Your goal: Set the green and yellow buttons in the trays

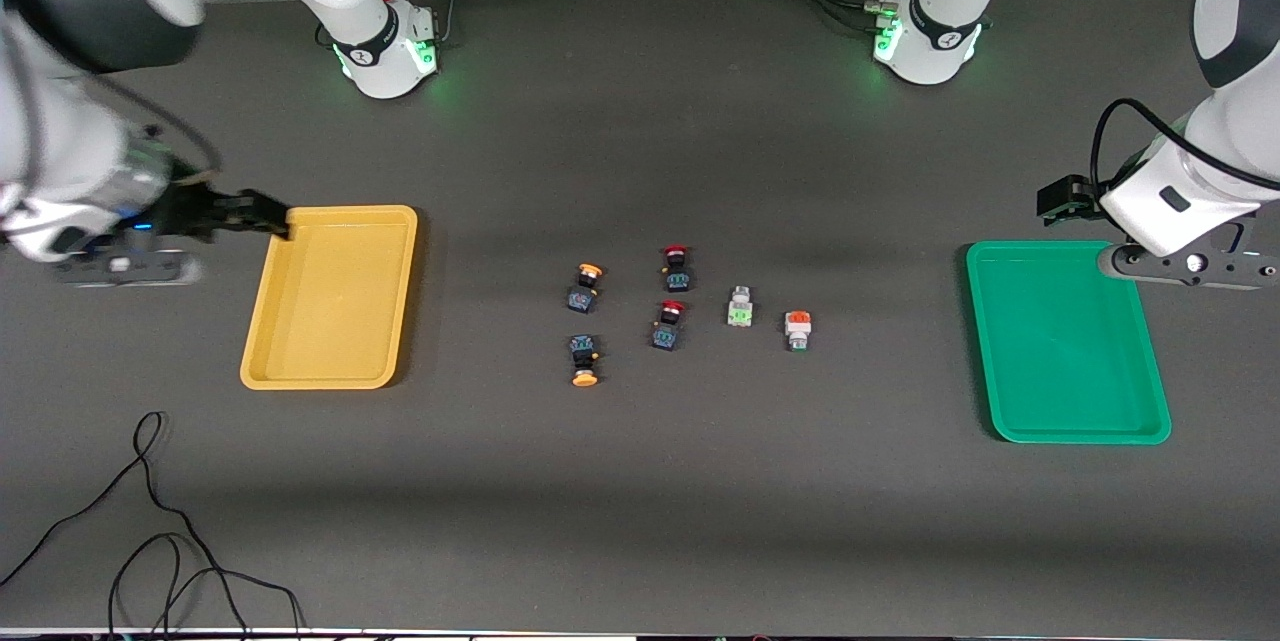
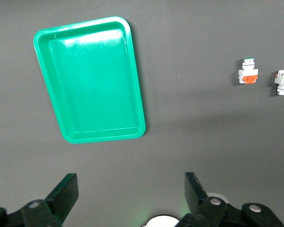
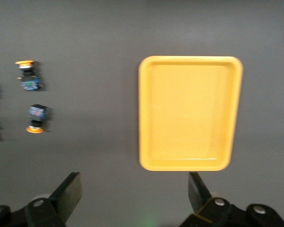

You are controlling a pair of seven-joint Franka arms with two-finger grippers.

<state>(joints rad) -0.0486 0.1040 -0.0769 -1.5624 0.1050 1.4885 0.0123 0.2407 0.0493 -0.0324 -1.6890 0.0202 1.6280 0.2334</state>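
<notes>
Start state: buttons loose at frame centre, both trays empty.
Yellow-capped button (image 1: 584, 361) lowest, then grey pair (image 1: 740, 307); yellow tray (image 1: 262, 361) lower-left, green tray (image 1: 1150, 431) lower-right on tabletop. Right tool (image 1: 275, 219) and left tool (image 1: 1190, 266), fingers spread, hover by tray corners, presumably staged to sort.

We are viewing a robotics laboratory: two bench-mounted arm bases (image 1: 385, 46) are glowing green on a dark matte counter (image 1: 640, 501), with loose cables (image 1: 150, 521) trailing along its edge.
</notes>
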